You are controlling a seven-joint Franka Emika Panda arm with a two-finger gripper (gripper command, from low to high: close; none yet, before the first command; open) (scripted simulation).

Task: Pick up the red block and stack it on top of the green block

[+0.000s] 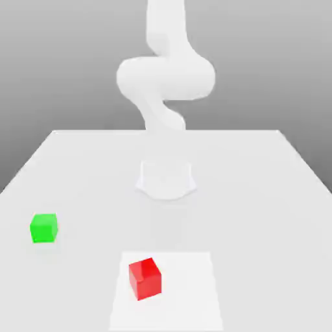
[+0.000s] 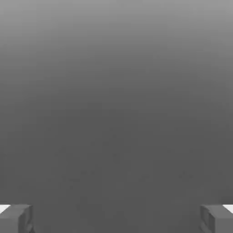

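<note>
Two fingertips [image 2: 17,218] spread wide, nothing between. Gripper [image 2: 116,219] facing grey backdrop. Red block [image 1: 144,278] on table [image 1: 259,194], near front; green block [image 1: 43,227] well apart, toward exterior view's left.

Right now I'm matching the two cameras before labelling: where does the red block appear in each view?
Exterior view: the red block sits near the front on a paler square patch, to the exterior view's right of the green block.
Hand view: the open gripper, fingers wide apart, faces plain grey.
Shared landmark: apparently the grey backdrop.
</note>
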